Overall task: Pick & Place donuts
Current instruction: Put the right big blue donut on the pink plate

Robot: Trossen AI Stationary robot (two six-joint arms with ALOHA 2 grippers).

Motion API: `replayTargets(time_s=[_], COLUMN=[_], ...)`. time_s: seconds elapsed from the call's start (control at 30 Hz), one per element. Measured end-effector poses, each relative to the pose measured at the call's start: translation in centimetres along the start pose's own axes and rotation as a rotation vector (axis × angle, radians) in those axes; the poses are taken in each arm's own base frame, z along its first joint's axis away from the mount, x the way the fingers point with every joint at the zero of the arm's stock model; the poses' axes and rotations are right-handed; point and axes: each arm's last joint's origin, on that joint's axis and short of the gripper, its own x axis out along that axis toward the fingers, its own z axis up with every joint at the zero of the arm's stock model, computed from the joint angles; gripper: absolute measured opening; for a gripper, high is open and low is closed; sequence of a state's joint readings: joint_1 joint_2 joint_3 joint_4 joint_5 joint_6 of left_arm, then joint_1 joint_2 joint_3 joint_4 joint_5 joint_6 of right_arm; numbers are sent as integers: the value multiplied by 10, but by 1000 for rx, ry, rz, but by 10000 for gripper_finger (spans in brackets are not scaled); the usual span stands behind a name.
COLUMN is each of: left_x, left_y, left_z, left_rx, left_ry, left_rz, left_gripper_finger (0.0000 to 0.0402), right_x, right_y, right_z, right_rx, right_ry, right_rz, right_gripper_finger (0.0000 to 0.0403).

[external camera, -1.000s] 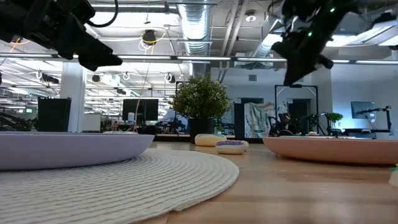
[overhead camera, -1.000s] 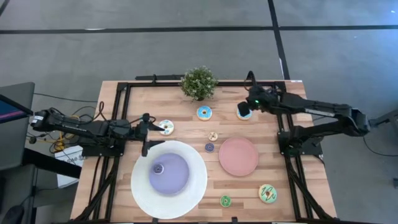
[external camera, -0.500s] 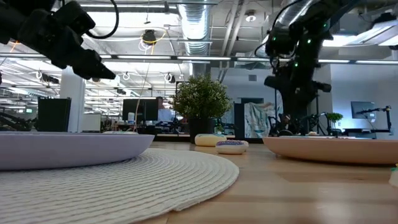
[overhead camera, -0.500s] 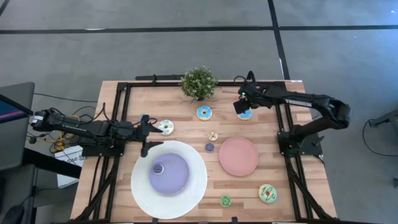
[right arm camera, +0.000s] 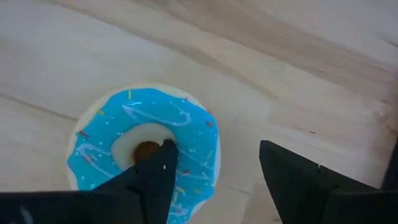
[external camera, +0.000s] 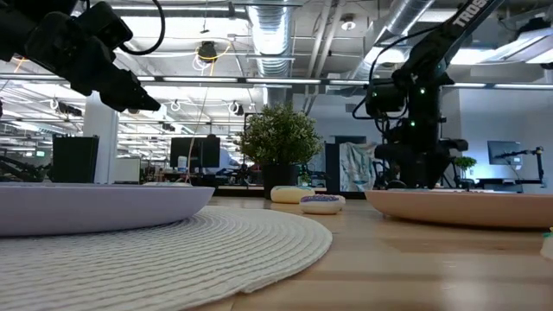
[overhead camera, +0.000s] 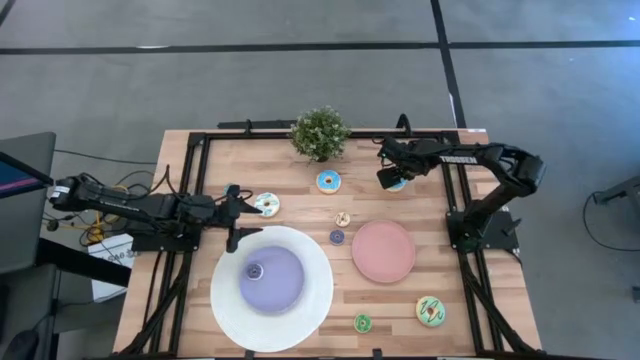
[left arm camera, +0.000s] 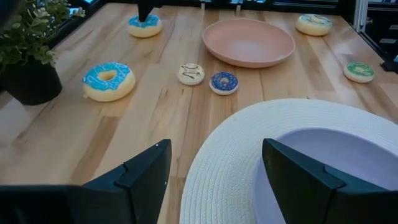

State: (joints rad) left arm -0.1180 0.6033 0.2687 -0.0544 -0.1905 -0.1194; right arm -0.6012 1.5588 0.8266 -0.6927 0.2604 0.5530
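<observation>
The table (overhead camera: 300, 170) fills the middle of the high view. On it, the white-and-purple plate (overhead camera: 318, 300) lies lower left of centre and the pink plate (overhead camera: 384, 251) right of centre.

The left gripper (overhead camera: 237, 216) waits at the big plate's upper-left edge, fingers parted and empty. The right gripper (overhead camera: 389, 178), upper right, stands over a blue-iced donut (right arm camera: 144, 146), fingers parted with nothing between them.

One finger sits over the ring's hole, so centring should come before closing, I judge.

Bright, even overhead light; soft shadows, blurred low-view foreground.
</observation>
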Motion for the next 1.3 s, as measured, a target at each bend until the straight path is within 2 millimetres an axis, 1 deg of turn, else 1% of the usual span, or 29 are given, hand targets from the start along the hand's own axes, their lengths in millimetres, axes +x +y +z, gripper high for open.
replayTargets(time_s=[0.1, 0.23, 0.33, 0.43, 0.57, 0.63, 0.73, 0.87, 1.17, 1.3], left_x=[0, 0, 0, 0, 0, 0, 0, 0, 0, 0], left_y=[0, 0, 0, 0, 0, 0, 0, 0, 0, 0], left_z=[0, 0, 0, 0, 0, 0, 0, -1, -1, -1], left_rx=[-1, -1, -1, -1, -1, -4, -43, -66, -67, -67], left_ry=[0, 0, 0, 0, 0, 0, 0, 10, 10, 10], left_rz=[0, 0, 0, 0, 2, 5, 4, 2, 1, 2], left_gripper_finger=[245, 245, 245, 245, 245, 245, 245, 245, 245, 245], right_x=[2, 0, 2, 3, 6, 8, 11, 12, 12, 12], right_y=[0, 3, 4, 4, 3, 3, 3, 3, 4, 5], right_z=[4, 7, 7, 6, 3, 2, -1, -2, -1, -2], right_rx=[20, 19, 19, 19, 42, 47, 48, 63, 80, 77], right_ry=[-29, -45, -46, -31, -40, -37, -33, -35, -38, -38], right_rz=[27, 100, 92, 122, 93, 106, 125, 132, 144, 145], right_gripper_finger=[219, 219, 217, 213, 207, 204, 197, 184, 137, 125])
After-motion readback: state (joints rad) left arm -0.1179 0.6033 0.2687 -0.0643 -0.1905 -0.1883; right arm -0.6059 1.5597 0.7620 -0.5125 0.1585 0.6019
